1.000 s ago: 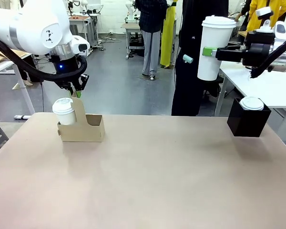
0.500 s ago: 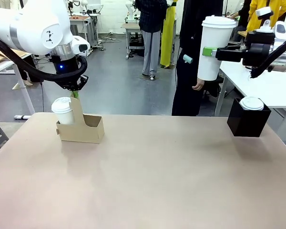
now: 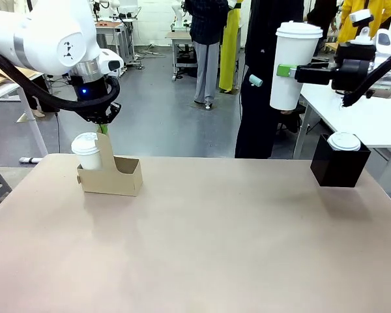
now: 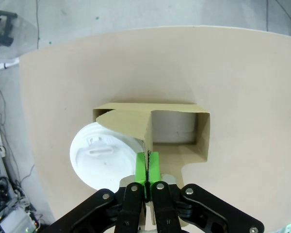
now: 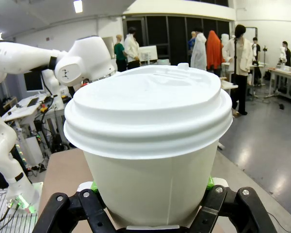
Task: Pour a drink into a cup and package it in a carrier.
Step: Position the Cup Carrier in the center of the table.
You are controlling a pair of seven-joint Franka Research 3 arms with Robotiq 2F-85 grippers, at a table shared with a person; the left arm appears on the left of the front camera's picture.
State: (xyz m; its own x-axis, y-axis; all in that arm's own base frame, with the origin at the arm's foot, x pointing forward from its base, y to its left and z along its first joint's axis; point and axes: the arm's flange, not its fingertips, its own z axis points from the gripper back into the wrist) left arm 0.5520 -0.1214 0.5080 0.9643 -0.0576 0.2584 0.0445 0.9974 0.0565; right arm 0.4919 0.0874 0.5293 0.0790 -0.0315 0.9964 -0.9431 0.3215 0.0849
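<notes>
Hanging high at the right, well above the table (image 3: 215,248), the cup (image 3: 293,65) (image 5: 150,145) is a tall, tapered white paper one with a smooth ridged plastic lid, clamped around its waist by the right gripper (image 3: 288,70) (image 5: 150,187). The left gripper (image 3: 104,127) (image 4: 147,167) is pinched closed on the thin top edge of the handle panel of the carrier (image 3: 114,176) (image 4: 136,121). That matte brown folded cardboard piece sits on the tan tabletop at far left, with a shorter lidded cup (image 3: 86,151) (image 4: 99,155) in one pocket.

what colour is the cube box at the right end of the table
Black; the box shows best in the front view.
</notes>
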